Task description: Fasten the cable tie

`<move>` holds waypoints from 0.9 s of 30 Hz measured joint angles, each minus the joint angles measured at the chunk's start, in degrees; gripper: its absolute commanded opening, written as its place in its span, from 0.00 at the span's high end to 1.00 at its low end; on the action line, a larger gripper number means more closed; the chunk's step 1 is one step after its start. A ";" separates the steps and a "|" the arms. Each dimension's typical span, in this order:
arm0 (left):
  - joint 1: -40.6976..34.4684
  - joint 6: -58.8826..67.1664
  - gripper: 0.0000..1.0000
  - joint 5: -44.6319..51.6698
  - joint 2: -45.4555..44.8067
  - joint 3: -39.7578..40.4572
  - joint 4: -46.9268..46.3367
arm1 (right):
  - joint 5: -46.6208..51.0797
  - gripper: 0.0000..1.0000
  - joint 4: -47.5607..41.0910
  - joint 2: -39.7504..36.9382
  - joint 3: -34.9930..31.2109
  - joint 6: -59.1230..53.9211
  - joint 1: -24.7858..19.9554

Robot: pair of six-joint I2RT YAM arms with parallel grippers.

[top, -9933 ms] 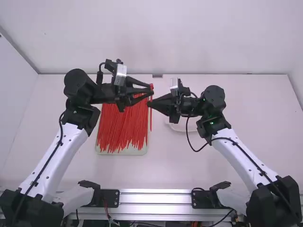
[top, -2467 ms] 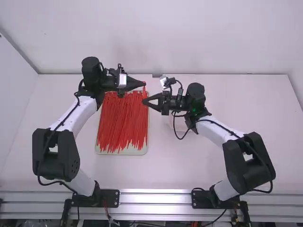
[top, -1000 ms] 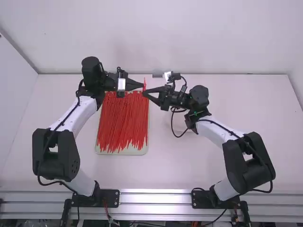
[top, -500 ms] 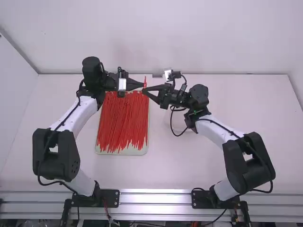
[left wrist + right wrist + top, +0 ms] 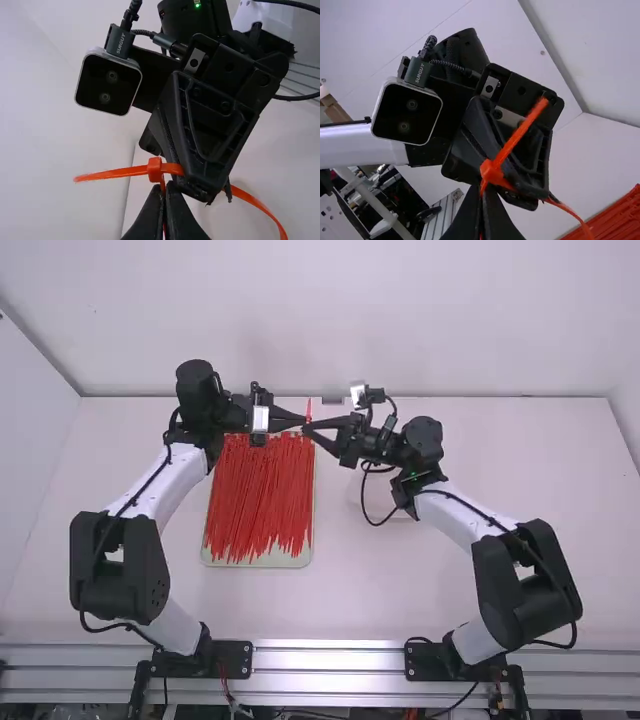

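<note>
The cable tie (image 5: 154, 169) is clamped by the left hand (image 5: 163, 212) and right hand (image 5: 481, 210). Thus opposed, it can likely be drawn tight.

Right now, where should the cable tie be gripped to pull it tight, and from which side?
Probably grip the free tail poking past the head, approaching from its tip end. It juts straight and clear, whereas the left gripper and right gripper crowd the rest.

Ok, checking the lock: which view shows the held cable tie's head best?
The left wrist view: the cable tie has its head side-on, strap running out both sides. The right wrist view shows the head too, less squarely. The high view gives a red sliver.
</note>
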 measured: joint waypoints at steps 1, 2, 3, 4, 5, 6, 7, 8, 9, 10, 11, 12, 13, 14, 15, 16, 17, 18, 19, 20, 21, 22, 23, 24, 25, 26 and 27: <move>0.00 0.00 0.98 -0.07 -0.02 0.00 0.00 | 0.04 1.00 0.02 0.00 0.00 0.02 0.00; 0.00 0.00 0.98 -0.09 -0.02 0.00 0.00 | 0.04 1.00 0.00 0.00 0.00 0.04 0.00; 0.00 0.02 0.98 -0.11 -0.02 0.00 0.02 | 0.04 1.00 -0.02 0.00 0.00 0.07 -0.04; 0.00 0.02 0.98 -0.13 0.00 0.00 0.00 | 0.02 1.00 0.00 0.00 0.00 0.00 -0.04; 0.00 0.00 0.98 -0.13 0.00 0.00 0.02 | 0.04 1.00 0.02 0.00 0.00 0.04 -0.04; -0.02 0.02 0.98 -0.13 0.00 0.00 0.00 | 0.04 1.00 0.00 0.00 0.00 0.04 -0.09; 0.00 0.00 0.98 -0.13 -0.02 0.00 0.02 | 0.00 1.00 -0.02 0.00 0.00 0.04 -0.11; -0.02 0.00 0.98 -0.15 0.00 0.00 0.02 | 0.02 1.00 0.02 0.00 0.00 0.00 -0.11; 0.00 0.00 0.98 -0.13 0.00 0.00 0.00 | 0.02 1.00 0.00 0.00 0.00 0.02 -0.11; 0.00 0.00 0.98 -0.15 -0.02 0.00 0.02 | 0.00 1.00 0.00 0.00 0.00 0.02 -0.11; 0.00 0.02 0.99 -0.15 -0.02 0.00 0.02 | -0.02 0.96 0.02 0.00 0.00 0.02 -0.11; 0.00 0.02 0.98 -0.15 -0.02 0.00 0.00 | -0.13 0.91 0.00 0.00 0.00 0.09 -0.11; 0.00 0.02 0.99 -0.26 0.00 0.00 -0.04 | -0.39 0.89 0.20 0.00 0.00 -0.15 -0.17; -0.02 0.00 0.98 -0.28 0.00 0.00 -0.11 | -0.57 0.87 0.31 0.00 0.15 -0.31 -0.28; 0.00 0.00 0.98 -0.37 -0.02 0.00 -0.20 | -0.96 0.86 0.33 0.00 0.39 -0.48 -0.46; 0.00 0.00 0.98 -0.44 0.00 0.00 -0.17 | -1.53 0.84 0.31 0.00 0.66 -0.76 -0.68; 0.00 0.00 0.98 -0.39 0.00 -0.02 -0.13 | -2.03 0.83 0.33 0.00 0.74 -0.96 -0.83; 0.00 -0.04 0.98 -0.37 -0.02 0.00 -0.11 | -2.47 0.80 0.35 0.00 0.76 -1.05 -0.98; -0.02 -0.04 0.98 -0.39 -0.02 0.00 -0.22 | -3.26 0.78 0.33 0.00 0.76 -0.81 -1.36; 0.00 -0.04 0.98 -0.42 0.00 0.00 -0.24 | -3.78 0.75 0.37 0.00 0.76 -0.70 -1.68; 0.00 -0.04 0.98 -0.55 -0.02 0.00 -0.24 | -4.48 0.72 0.55 0.00 0.85 -0.44 -2.14; 0.00 -0.04 0.98 -0.55 0.00 0.00 -0.26 | -4.72 0.72 0.66 0.00 0.90 -0.33 -2.38; 0.00 -0.02 0.98 -0.50 0.00 -0.02 -0.28 | -5.03 0.70 0.79 0.00 1.03 -0.33 -2.75; -0.02 -0.02 0.98 0.20 0.00 0.00 -0.26 | -5.11 0.67 0.74 0.00 1.22 0.04 -3.32; -0.11 -0.04 0.98 0.76 -0.02 0.00 -0.20 | -5.20 0.66 0.74 0.00 1.27 0.61 -3.96; -0.20 -0.02 0.98 1.07 0.00 0.00 -0.24 | -5.31 0.64 0.74 0.00 1.29 1.07 -4.28; -0.28 -0.02 0.98 1.25 0.00 0.00 -0.26 | -5.51 0.64 0.79 0.00 1.29 1.60 -4.68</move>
